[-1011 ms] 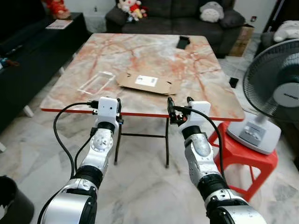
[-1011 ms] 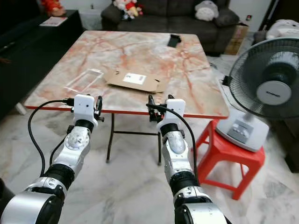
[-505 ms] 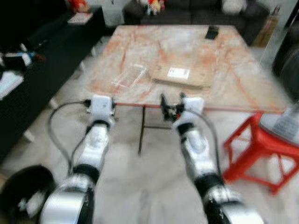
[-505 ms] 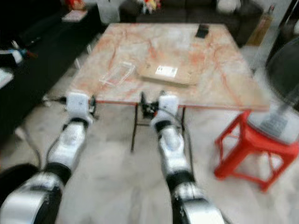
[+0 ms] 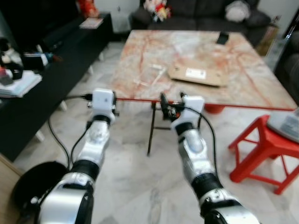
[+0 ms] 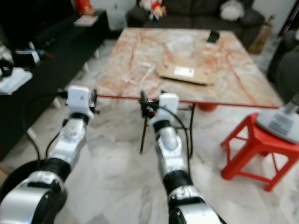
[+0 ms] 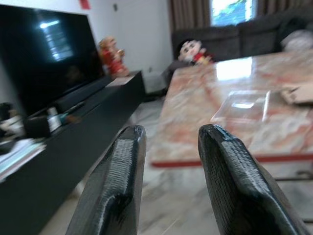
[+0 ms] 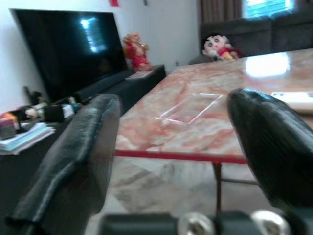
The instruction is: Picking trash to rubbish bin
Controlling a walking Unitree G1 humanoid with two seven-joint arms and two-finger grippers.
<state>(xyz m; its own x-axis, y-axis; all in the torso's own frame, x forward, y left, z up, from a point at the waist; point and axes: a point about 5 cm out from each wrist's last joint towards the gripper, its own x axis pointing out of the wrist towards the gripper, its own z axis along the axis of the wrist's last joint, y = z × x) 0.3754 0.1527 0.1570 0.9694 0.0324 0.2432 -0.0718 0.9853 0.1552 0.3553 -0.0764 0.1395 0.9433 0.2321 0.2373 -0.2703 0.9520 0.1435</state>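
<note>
Clear plastic tray (image 5: 150,74) on table (image 5: 140,51), beyond both open claws (image 5: 171,100).

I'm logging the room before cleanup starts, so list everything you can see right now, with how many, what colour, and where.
Table: one, pink marble top, red edge, ahead of the robot.
Flattened cardboard box: one, brown with white label, in the middle of the table.
Clear plastic tray: one, transparent, on the table left of the cardboard.
Dark flat object: one, black, far side of the table.
Stool: one, red, on the floor to the right.
Sofa: one, dark grey, behind the table, soft toys on it.
TV cabinet: one, black, along the left.
Bin: one, black, floor at lower left.
Left gripper: one, black, jaws open, before the table edge.
Right gripper: one, black, jaws open, before the table edge.
</note>
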